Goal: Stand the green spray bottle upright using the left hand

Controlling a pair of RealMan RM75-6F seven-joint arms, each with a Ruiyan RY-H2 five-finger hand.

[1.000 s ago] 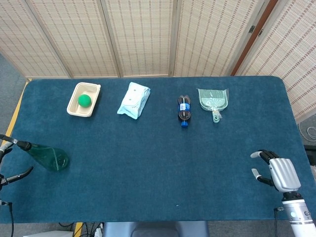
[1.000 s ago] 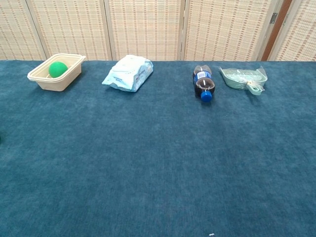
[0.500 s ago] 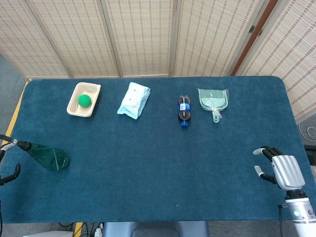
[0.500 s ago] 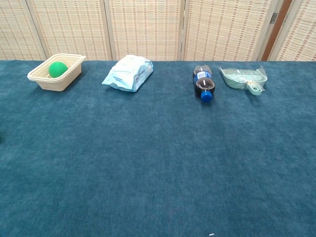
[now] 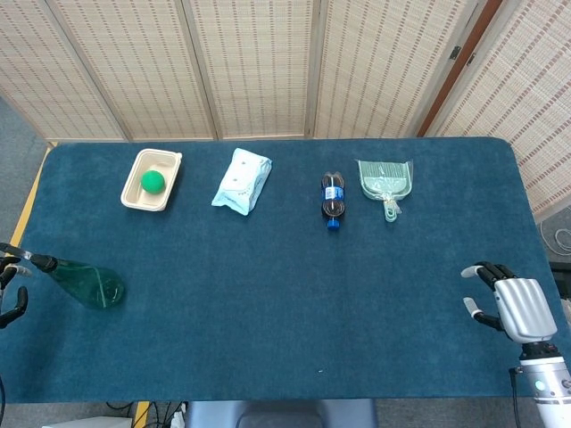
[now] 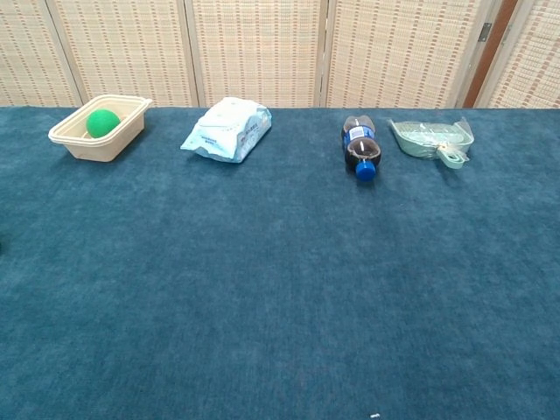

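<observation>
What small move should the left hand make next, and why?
Probably draw back from the green spray bottle and stay clear of its body. The bottle stands upright near the table's left edge, beside the left hand, which sits at the frame edge holding nothing. The right hand rests far off and seems uninvolved.

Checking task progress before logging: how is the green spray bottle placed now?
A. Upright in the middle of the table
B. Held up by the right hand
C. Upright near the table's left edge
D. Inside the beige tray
C: the spray bottle stands upright by the table's left edge.
</observation>
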